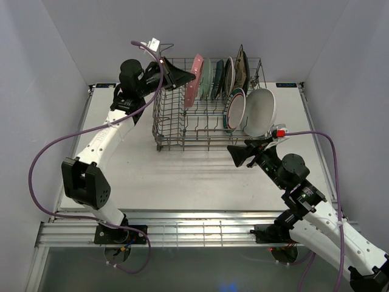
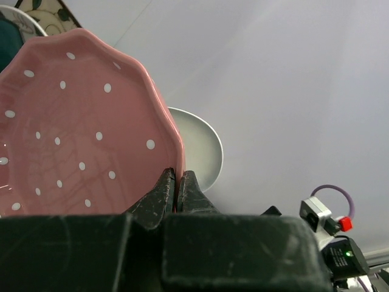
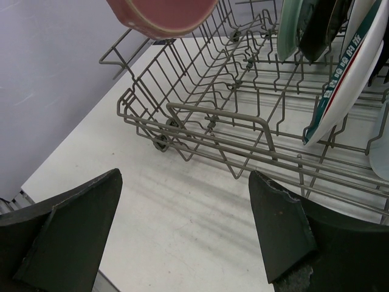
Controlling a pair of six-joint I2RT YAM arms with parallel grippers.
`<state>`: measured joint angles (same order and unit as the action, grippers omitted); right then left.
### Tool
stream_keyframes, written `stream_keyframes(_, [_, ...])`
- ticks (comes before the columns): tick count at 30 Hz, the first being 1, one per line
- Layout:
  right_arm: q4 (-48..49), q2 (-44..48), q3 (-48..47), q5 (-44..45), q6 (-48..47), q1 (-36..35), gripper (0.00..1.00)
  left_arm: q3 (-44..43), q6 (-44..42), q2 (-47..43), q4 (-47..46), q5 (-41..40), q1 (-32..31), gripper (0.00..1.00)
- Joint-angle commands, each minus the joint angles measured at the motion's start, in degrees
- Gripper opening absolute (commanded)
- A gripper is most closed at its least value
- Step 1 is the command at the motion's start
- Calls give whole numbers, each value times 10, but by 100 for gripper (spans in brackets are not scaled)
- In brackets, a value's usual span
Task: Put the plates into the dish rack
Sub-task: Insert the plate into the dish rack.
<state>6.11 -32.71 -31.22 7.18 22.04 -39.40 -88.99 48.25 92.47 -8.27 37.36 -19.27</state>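
The left gripper [image 1: 182, 76] is pinching the rim of the pink dotted plate [image 1: 196, 82], its two dark fingers [image 2: 163, 193] closed tight on the scalloped edge with the plate's bowl spreading up and away from the fingertips. The plate is standing on edge over the far row of the grey wire dish rack [image 1: 159, 125], at the end nearest this gripper. From the right wrist camera its lower rim [image 3: 161, 15] is hanging above the rack's wires [image 3: 213, 115]; whether it is touching a tine cannot be told. Just beyond the pink plate, on the side away from the gripper, a mint green plate [image 1: 206, 78] is standing upright in the same row, with darker plates lined up past it. The right gripper [image 1: 237, 155] is hovering high over the white table [image 1: 182, 176], just outside the rack's near wall, its jaws spread wide and holding nothing. Ahead of it and slightly to its right, a teal-and-red-rimmed round plate [image 1: 236, 109] and a white oval plate [image 1: 261, 111] are leaning side by side in the near row.
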Motion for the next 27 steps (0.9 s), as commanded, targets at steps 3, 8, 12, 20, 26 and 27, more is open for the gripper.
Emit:
stream_keyframes(3, [14,14,0,8,5,-1,90,-42,-23,-4,-75,-35,-13,0])
stream_keyframes(8, [9,24,0,13,5,-1,90,-25,-47,-14,-55,-108,-41,0])
stream_keyframes(12, [7,26,0,12,5,-1,90,-31,-42,-7,-54,-117,-50,0])
stream_keyframes(20, [10,31,5,10,8,-1,90,-43,-3,25,-50,-128,-60,0])
stream_keyframes(26, [7,48,12,12,7,-2,90,-8,-11,14,-78,-178,-92,0])
stream_keyframes(27, [7,51,14,12,7,-1,90,-4,-10,12,-83,-183,-97,0])
